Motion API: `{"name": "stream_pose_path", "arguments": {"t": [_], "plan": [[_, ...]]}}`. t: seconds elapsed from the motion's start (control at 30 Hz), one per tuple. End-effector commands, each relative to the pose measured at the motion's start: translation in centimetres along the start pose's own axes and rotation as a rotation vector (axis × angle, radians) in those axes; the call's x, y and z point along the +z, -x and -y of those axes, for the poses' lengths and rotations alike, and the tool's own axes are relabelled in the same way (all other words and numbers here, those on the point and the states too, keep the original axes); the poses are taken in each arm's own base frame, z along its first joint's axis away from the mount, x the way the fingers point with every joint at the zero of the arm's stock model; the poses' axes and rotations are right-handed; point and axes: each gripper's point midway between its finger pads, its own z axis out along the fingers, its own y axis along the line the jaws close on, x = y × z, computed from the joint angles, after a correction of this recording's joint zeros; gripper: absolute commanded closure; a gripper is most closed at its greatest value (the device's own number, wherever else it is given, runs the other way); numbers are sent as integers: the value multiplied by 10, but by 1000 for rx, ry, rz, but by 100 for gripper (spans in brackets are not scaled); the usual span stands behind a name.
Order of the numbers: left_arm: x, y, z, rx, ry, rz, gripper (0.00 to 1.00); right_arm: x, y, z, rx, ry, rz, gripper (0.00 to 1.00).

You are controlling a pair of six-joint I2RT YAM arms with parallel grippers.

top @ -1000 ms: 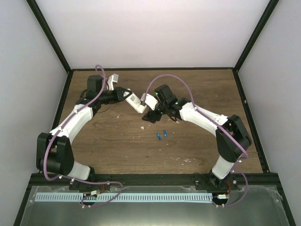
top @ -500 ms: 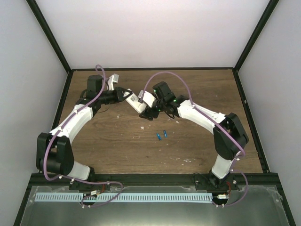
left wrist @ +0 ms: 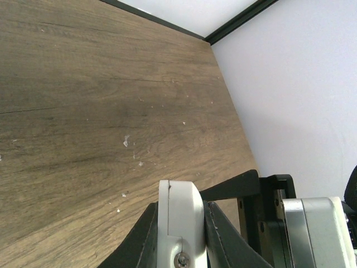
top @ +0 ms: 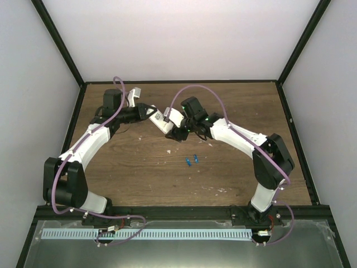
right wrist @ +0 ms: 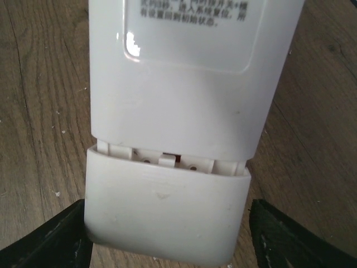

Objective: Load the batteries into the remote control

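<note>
Change over the last sec is small: R arm has edged up-left toward the remote control (top: pixel 163 120) and then settled, so the right gripper (top: pixel 178 133) now sits at the remote's free end. Nothing else has shifted. The batteries (top: pixel 192 159) lie where they were, side by side on the table (top: pixel 139 173), just in front of the R gripper and untouched.

Left gripper (top: pixel 150 114) is clamped tight on the remote's other end, holding it up off the wood, back face toward the R wrist cam.

R wrist view: battery cover (right wrist: pixel 167 215) is partly slid off, w/ a gap and latch tabs showing between it and the body. R fingers (right wrist: pixel 47 237) stand wide, straddling the cover at both edges. Can't tell if they're actually pinching it yet.

Judgement: still the cover-removal step. Compartment isn't open enough, so no cell can go in till the cover comes away.
</note>
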Motion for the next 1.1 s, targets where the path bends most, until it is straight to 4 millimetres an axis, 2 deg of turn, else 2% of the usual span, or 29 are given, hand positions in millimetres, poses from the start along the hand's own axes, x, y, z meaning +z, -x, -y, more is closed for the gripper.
{"name": "stream_pose_path", "arguments": {"t": [0.0, 0.3, 0.63, 0.83, 1.07], "plan": [[0, 7, 6, 22, -27, 17, 100, -5, 24, 6, -23, -1, 55, 33], [2, 7, 3, 14, -24, 17, 100, -5, 29, 6, -23, 8, 64, 38], [3, 8, 0, 11, -11, 18, 100, -3, 21, 3, -22, 22, 39, 53], [3, 9, -5, 12, 17, 22, 100, -3, 19, 1, -20, 32, 27, 58], [3, 11, -14, 21, 77, 27, 100, 0, 3, -4, -7, 48, -23, 59]]}}
